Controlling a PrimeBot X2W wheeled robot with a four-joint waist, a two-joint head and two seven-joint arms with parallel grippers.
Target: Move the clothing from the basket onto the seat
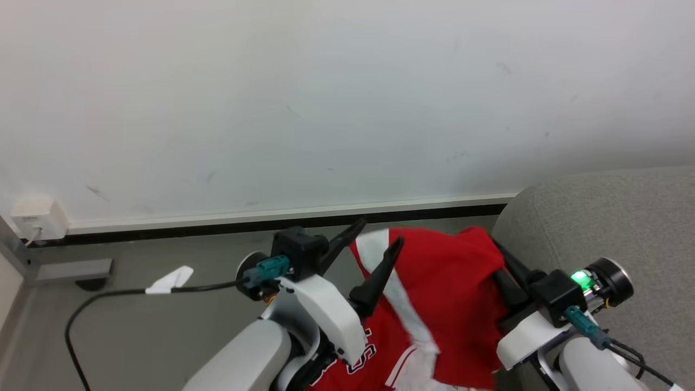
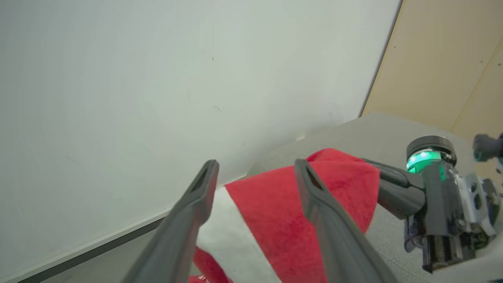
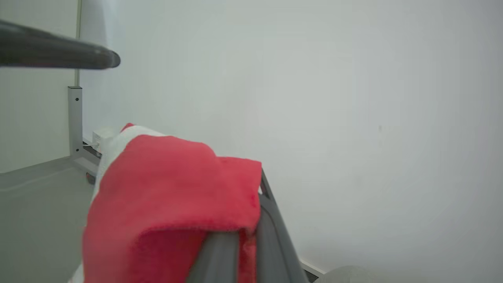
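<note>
Head: right gripper [image 1: 502, 271] is clamped on the clothing [image 1: 445, 288], fingertips buried in the red fabric. The clothing hangs in the air off that grip, just left of the sofa [image 1: 608, 228] arm and above the floor [image 1: 163, 326]. White stripe runs down its front, black-and-white lettering on another red garment below. Left gripper [image 1: 380, 232] has its fingers spread wide at the garment's upper left. The near finger overlaps the white stripe; can't tell if it touches.

Left wrist: left gripper [image 2: 255, 163] jaws are apart with nothing pinched. The clothing [image 2: 283, 212] shows through the gap and past the right-hand finger, red with a white band. Right gripper [image 2: 373, 173] comes in from the right with a finger running into the far corner of the cloth, green light on its wrist. Sofa [image 2: 377, 129] is grey behind the cloth.

Right wrist: right gripper [image 3: 245, 236] fingers are close together with the clothing [image 3: 169, 188] draped over them and pinched between; one tip pokes out past the red edge. A dark finger [image 3: 59, 57] of the left gripper crosses the top left, clear of the fabric. Wall [image 3: 353, 98] behind.
</note>
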